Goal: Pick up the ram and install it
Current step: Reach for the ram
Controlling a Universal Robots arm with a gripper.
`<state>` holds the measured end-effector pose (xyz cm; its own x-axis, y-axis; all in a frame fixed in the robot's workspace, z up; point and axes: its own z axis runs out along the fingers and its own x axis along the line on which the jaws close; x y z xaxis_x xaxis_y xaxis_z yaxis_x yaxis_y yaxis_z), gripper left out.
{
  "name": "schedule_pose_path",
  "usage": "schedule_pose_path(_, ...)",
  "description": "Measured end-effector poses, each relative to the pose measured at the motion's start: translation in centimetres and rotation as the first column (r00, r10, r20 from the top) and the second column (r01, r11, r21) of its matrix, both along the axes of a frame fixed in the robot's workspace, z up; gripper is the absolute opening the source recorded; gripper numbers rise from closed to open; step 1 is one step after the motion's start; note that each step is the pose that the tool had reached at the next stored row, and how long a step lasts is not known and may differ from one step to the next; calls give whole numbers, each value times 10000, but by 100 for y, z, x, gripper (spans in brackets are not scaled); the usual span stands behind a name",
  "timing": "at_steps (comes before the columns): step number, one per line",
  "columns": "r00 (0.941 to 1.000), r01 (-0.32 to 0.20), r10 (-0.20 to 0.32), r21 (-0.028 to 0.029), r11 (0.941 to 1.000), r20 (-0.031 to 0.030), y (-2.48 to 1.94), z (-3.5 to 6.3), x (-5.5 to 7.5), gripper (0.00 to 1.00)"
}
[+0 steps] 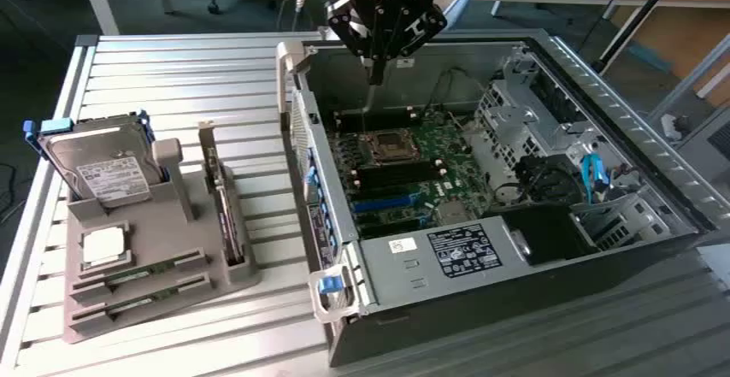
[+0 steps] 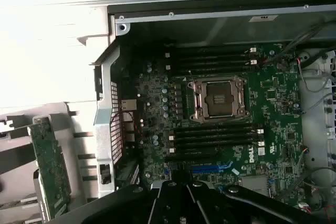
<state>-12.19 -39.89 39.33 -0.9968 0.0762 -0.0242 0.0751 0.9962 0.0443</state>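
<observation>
Two green ram sticks lie on edge in the front slots of a grey holder (image 1: 183, 215), one (image 1: 150, 268) behind the other (image 1: 143, 297). My gripper (image 1: 374, 73) hangs over the rear of the open computer case (image 1: 638, 112), far from the holder toward the exterior view's right. A thin pale strip runs down from it against the case wall; I cannot tell what it is. The wrist view has the gripper (image 2: 178, 198) above the motherboard (image 2: 273, 129), with dark memory slots (image 2: 212, 59) (image 2: 215, 137) on both sides of the CPU socket (image 2: 218, 98).
On the holder stand a silver hard drive with blue rails (image 1: 103, 167), an expansion card (image 1: 222, 202) (image 2: 50, 166) and a small square chip (image 1: 103, 244). Inside the case are a power supply (image 1: 462, 253), cables and a drive cage (image 1: 525, 112). Everything rests on a slatted metal table (image 1: 171, 69).
</observation>
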Motion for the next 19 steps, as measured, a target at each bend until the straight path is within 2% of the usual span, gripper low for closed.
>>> schedule_pose_path(2,10000,-2,2,0,10000,1,0,0,-1,11)
schedule_pose_path(8,10000,1,-1,0,10000,0,0,-4,-317,11)
schedule_pose_path(12,10000,-1,1,-1,10000,-1,0,-15,-557,11)
schedule_pose_path(17,10000,0,0,0,10000,0,0,-30,-997,11)
schedule_pose_path(19,10000,0,0,0,10000,0,0,-32,-1095,11)
